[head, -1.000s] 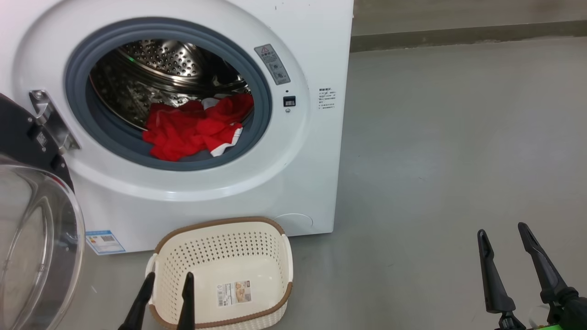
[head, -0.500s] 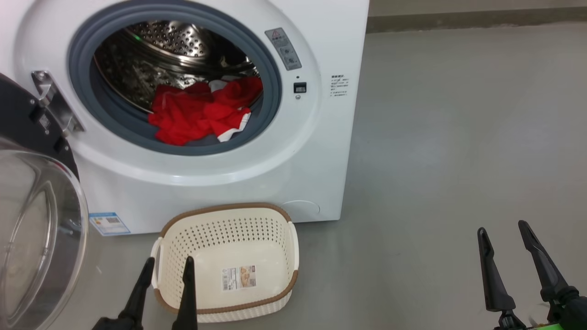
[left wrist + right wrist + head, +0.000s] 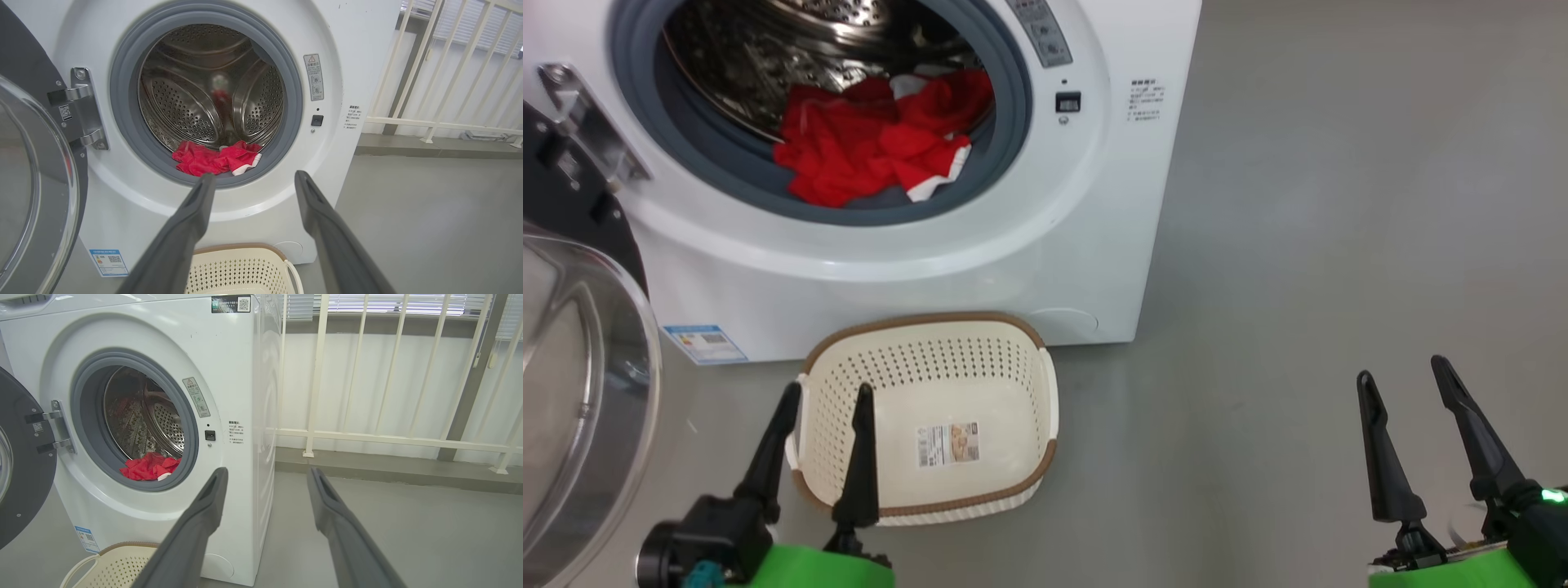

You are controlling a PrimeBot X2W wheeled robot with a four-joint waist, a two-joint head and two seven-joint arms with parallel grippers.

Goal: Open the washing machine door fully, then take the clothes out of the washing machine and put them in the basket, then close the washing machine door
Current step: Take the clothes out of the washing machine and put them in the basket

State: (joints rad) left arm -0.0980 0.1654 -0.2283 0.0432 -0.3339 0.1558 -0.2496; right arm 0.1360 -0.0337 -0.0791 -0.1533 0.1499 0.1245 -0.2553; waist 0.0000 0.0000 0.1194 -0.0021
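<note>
Red fabric with white trim, the clothes, lies heaped inside the washing machine, at the front lower lip of its steel perforated drum. The front edge of the heap spills onto the grey rubber ring.

The washing machine door stands swung wide open on the machine's hinge side, toward the robot's left. It is held by a metal hinge, and its black rim and clear glass bowl are well clear of the opening.

The basket sits upright on the grey floor, just in front of the washing machine and below the opening. A paper label lies flat on its bottom. A small blue label marks the machine's lower front corner on the hinge side.

The left gripper hangs in front of the washing machine, above the basket's side nearest the door. Its 2 dark fingers are spread apart, grip nothing and point toward the lower part of the opening.

The right gripper is well apart from the washing machine, over bare floor beyond the side away from the hinge. Its 2 fingers are likewise spread apart and grip nothing. In the right wrist view they frame the machine's front corner, beside which a pale railing runs.
</note>
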